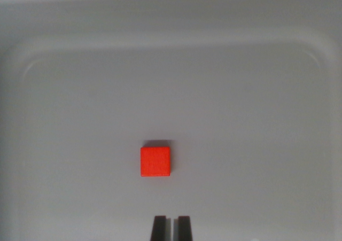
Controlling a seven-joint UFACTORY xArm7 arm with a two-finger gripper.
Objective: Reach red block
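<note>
Red block [155,161]: lying flat on the white tray [64,118], well apart from every rim.
Gripper [171,227]: hovering high above the block, not touching.
Fingers [158,228]: sitting nearly together, a thin gap showing.

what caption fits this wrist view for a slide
Wrist view: red block on a pale tray, claw tips nearly together high above it, not touching.

Readable text: none in the wrist view.
Red block [155,161]: plain faces, no label or number.
Tray [171,80]: bare grey surface, no brand or sign.
End effector [171,227]: dark fingertips, no markings.
</note>
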